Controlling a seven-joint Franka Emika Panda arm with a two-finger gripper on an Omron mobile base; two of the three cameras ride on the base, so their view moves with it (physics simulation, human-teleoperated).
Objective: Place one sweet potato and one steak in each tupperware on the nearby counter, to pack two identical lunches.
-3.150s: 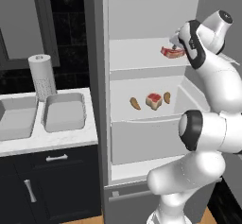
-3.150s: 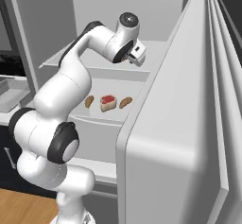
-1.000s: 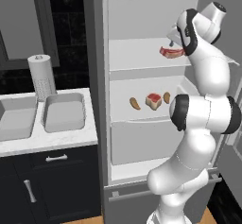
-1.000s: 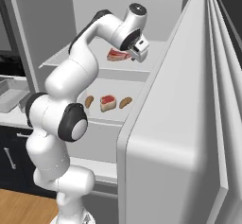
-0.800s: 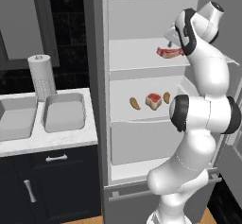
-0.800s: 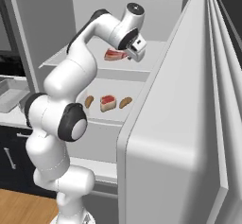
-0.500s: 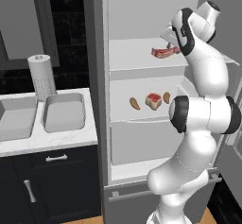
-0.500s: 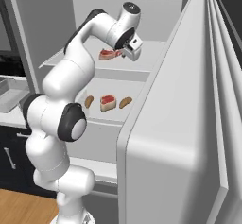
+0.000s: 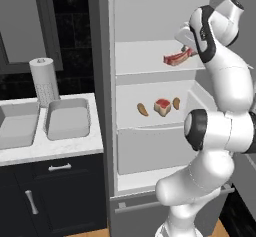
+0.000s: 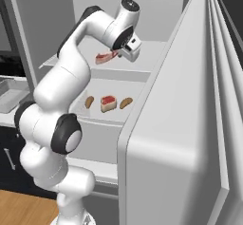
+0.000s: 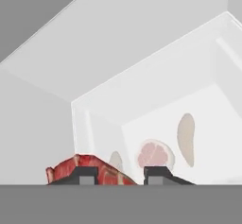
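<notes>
Claw (image 9: 186,52) at upper right of the left base frame, inside the open fridge (image 9: 150,11) — clenched on a steak (image 9: 175,58), held tilted just above the upper shelf (image 9: 140,66). Lower shelf, mid-frame: second steak (image 9: 162,106) between two sweet potatoes (image 9: 142,109) (image 9: 176,103). Two tupperwares (image 9: 67,118) (image 9: 17,126) on the table (image 9: 55,148), left — both without food.

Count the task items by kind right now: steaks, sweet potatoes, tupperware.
Steaks: 2, one held in the hand above the upper fridge shelf, one on the middle shelf
Sweet potatoes: 2, left and right of the middle-shelf steak
Tupperware: 2, side by side on the counter
Total: 6
</notes>
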